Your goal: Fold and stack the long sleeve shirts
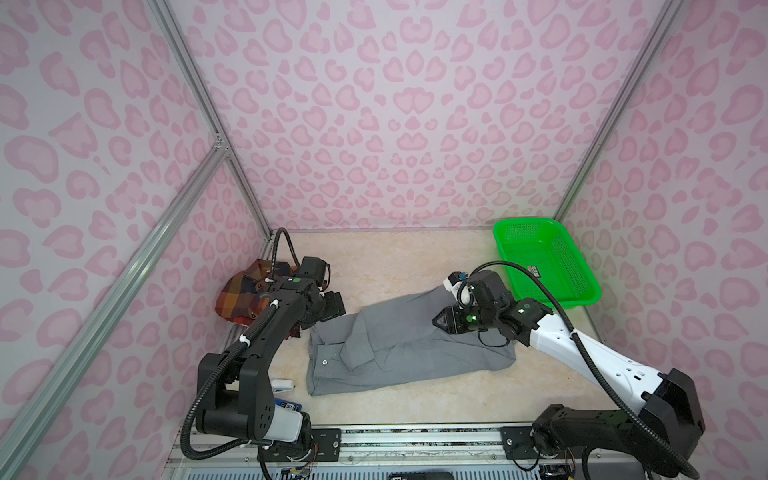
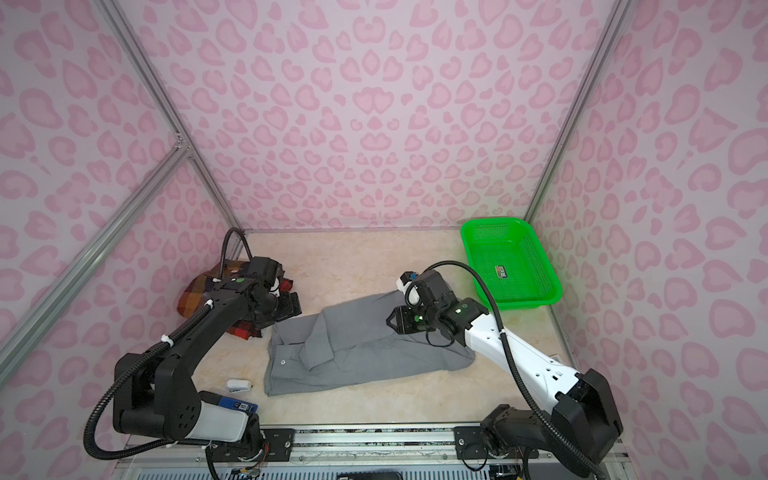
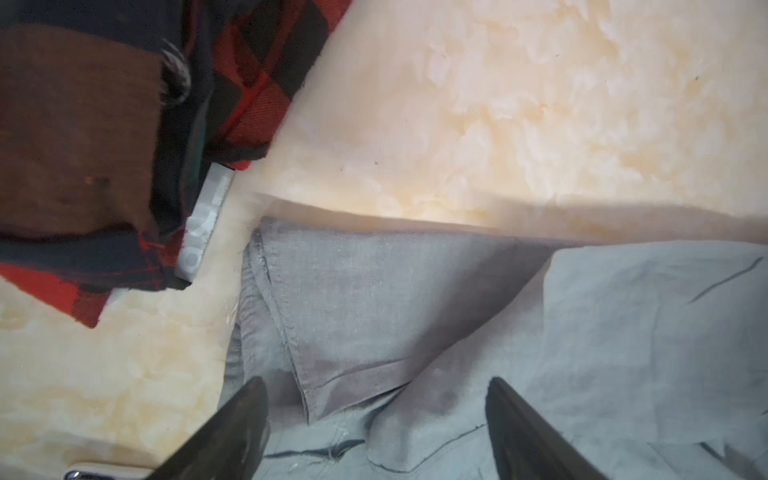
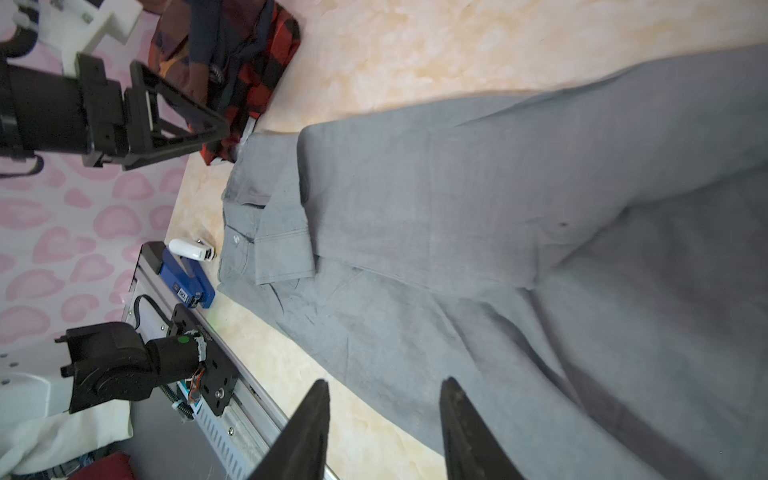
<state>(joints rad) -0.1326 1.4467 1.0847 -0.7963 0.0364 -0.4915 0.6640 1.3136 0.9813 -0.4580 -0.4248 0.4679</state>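
Plaid shirt [image 1: 237, 297] is lying bunched at centre left, beside the left gripper [image 1: 336, 307], hanging wide open and empty over the left end of the gray shirt [image 1: 415, 353] lying mid-frame; right gripper [image 1: 437, 322] is hovering over its right part, jaws apart, empty

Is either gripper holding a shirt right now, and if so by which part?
Nothing is held. The left gripper and right gripper both have jaws apart over the gray shirt, with no cloth between them.

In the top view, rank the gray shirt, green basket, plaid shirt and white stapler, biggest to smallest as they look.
Gray shirt
green basket
plaid shirt, partly hidden by the left arm, so unsure
white stapler
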